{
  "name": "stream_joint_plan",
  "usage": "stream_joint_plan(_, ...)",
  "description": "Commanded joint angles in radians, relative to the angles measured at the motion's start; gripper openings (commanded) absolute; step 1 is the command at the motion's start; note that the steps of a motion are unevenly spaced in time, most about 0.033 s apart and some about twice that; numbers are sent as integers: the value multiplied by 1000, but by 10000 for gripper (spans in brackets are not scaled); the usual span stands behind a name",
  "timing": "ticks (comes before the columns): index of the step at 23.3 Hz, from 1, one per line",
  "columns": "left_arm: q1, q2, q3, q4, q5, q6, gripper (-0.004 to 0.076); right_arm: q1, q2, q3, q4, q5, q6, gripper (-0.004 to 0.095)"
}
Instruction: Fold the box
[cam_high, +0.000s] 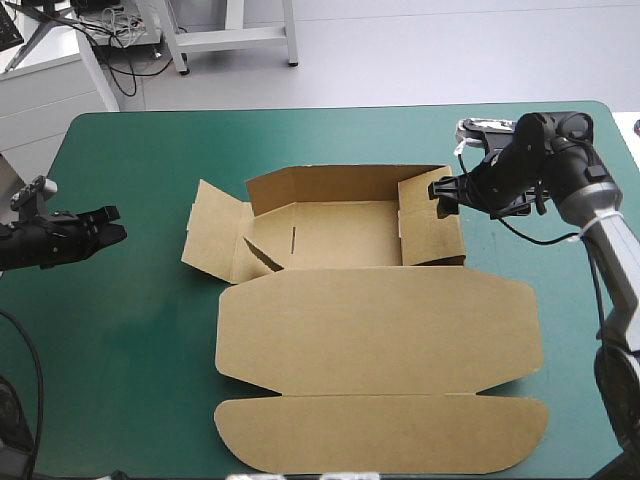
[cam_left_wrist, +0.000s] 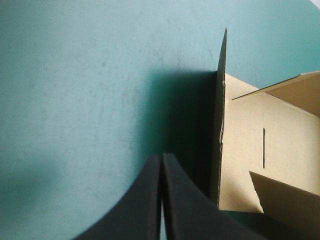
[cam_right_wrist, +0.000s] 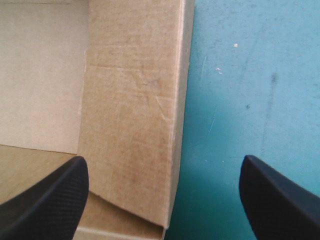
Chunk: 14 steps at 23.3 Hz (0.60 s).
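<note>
Position: the box lies mid-table on the teal-green cover, partly formed, open side up.
Box state: far wall raised; right end wall folded up and inward; left flap splayed outward, not yet up; lid flat.
Right gripper: released, fingers wide apart, straddling the top edge of the right end wall; one finger over the tray, one over the cover outside. Contact with the board: cannot tell.
Left gripper: clenched on nothing, raised above the table near its left edge, apart from the box, pointing at the left flap.
Step in hand (judgement): setting the right end, then raising the left one.
Doing it well: press the right wall along its crease, not its middle, so the tuck seats. Slide the left fingertips under the splayed flap and sweep it up while the right side braces the tray.
Risk: an unbraced push would skid the whole sheet.
Long axis: tray runs left to right, parallel to the far edge.
Pointing: lid extends toward the near edge.
</note>
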Motion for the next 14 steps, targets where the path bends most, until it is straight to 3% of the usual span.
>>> stream_joint_plan(1, 3, -38, -24, -51, -3, -6, -10, -2, 14, -22, 10, -54, -11, 760)
stream_joint_plan(9, 3, -34, -24, -48, -22, -6, -10, -2, 146, -22, 10, -119, -14, 707)
stream_joint_plan(12, 3, -34, -24, -20, -38, -6, -10, -2, 158, -22, 10, -115, -14, 591)
stream_joint_plan(14, 3, -33, -24, -7, -52, -6, -10, -2, 164, -22, 12, -111, -32, 397)
